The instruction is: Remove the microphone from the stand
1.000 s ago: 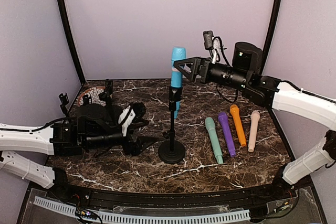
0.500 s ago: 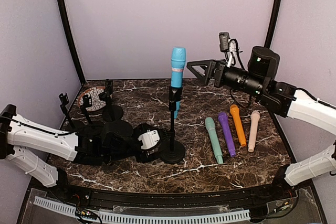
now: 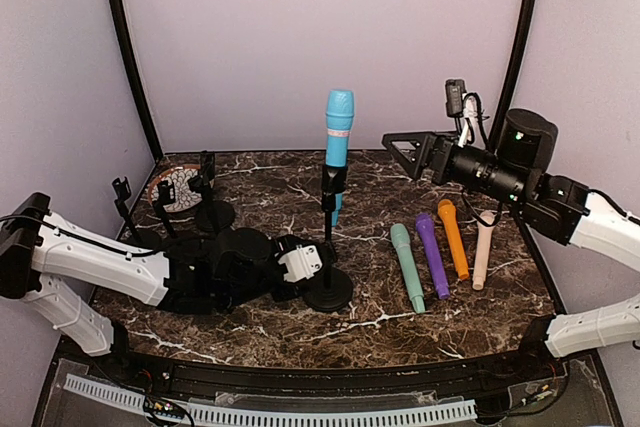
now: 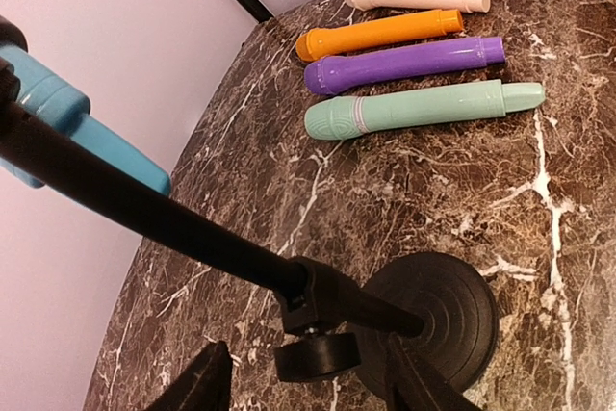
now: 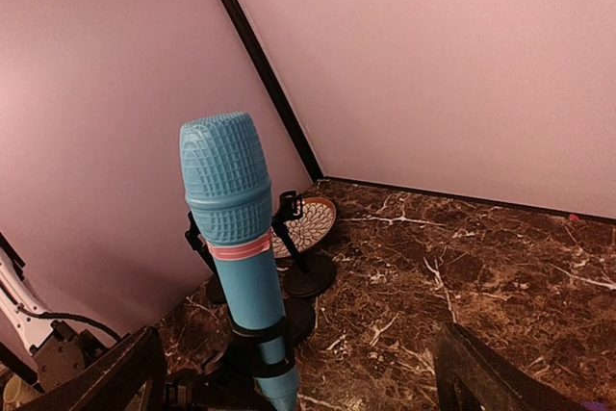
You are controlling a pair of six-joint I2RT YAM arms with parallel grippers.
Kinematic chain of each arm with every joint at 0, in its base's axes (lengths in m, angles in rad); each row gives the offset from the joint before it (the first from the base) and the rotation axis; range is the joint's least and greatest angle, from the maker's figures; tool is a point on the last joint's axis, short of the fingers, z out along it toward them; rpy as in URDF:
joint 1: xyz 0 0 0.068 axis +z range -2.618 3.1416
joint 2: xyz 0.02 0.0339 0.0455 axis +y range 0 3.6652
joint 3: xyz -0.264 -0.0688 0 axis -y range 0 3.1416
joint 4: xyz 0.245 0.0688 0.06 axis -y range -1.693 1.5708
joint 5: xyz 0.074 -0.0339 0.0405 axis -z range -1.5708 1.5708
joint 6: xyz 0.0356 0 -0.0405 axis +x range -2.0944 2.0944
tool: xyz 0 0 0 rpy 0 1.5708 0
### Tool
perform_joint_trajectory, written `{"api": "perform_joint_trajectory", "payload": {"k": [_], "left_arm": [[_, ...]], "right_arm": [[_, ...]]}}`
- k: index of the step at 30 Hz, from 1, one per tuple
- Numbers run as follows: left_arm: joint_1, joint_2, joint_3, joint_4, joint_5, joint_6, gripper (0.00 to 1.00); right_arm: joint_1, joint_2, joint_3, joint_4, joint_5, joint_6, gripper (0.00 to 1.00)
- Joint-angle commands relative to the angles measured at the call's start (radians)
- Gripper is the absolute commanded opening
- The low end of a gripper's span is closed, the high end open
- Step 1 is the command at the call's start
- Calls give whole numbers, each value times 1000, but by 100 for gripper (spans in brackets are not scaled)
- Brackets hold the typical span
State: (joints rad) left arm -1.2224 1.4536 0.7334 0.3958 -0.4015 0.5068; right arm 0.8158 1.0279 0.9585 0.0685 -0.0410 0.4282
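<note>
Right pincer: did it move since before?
Yes. The right pincer backed off to the right, away from the blue microphone, which stays on its stand.

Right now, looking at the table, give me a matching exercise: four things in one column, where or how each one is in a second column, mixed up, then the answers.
Things
1. blue microphone
2. mint green microphone
3. cream microphone
4. right gripper

Places or states
A. lying at the right end of the row
B. open, in the air to the right of the stand
C. upright in the stand's clip
D. lying in the row, nearest the stand

Pairs: 1-C, 2-D, 3-A, 4-B
</note>
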Motion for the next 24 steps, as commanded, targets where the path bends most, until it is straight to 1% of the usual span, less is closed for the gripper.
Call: {"api": "perform_joint_trajectory", "payload": {"k": [1,4,12,14,18,20,22,23,24], "left_arm": [[-5,9,26,35,-28,25,56],[-5,13,26,30,-25,33,54],[-6,51,42,22,-28,59,56],[-5,58,47,22,-32,59,55],[-5,70,53,24,-49,59,50],[-6,75,54,27,-59,56,47],[-5,82,58,29,-72,50,42],[-5,88,60,28,-78,48,37],[-6,89,62,27,-87,44,35]], "right_arm": [[3,-28,-16,3,38,7,98],[3,-32,-20,-1,38,7,98],[3,-31,-17,-1,37,10,98],[3,-31,-17,-3,38,12,98],[3,-34,-19,-9,38,11,98],[3,-37,-22,-11,62,11,98],[3,-38,-27,-12,67,13,98],[4,-40,-28,-13,69,13,98],[4,-41,-28,-14,70,13,98]]}}
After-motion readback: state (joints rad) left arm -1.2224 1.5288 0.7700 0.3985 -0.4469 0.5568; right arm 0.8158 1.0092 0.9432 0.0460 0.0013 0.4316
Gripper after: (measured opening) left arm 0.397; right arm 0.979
